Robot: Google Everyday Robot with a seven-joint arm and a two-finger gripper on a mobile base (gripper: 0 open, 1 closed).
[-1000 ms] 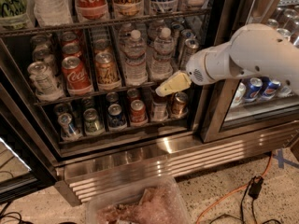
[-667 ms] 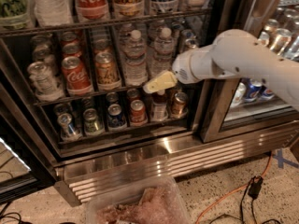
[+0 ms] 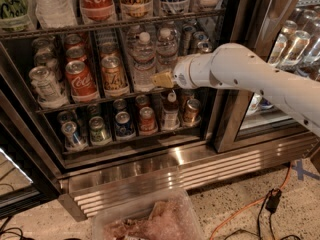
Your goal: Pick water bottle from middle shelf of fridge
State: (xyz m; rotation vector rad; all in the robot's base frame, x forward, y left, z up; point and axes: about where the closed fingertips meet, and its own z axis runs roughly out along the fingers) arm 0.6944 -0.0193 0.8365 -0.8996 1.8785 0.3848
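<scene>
The fridge (image 3: 175, 176) stands open with its dark inside in view. On the middle shelf (image 3: 75, 105), two clear ribbed water bottles with white caps stand side by side: one (image 3: 143, 59) left, one (image 3: 166, 51) right. My gripper (image 3: 163, 79), with tan tips on a white arm, reaches in from the right. It sits at the lower front of these two bottles, just above the shelf edge, and covers the base of the right one.
Coca-Cola can (image 3: 80, 80), orange can (image 3: 114, 75) and silver can (image 3: 45, 85) share the middle shelf to the left. A white-capped bottle (image 3: 171, 109) and several cans stand on the rack below. A clear bin (image 3: 150, 219) and an orange cable (image 3: 250, 209) lie on the floor.
My arm has swung left, bringing the gripper from the right side of the shelf to the front of the two water bottles.
</scene>
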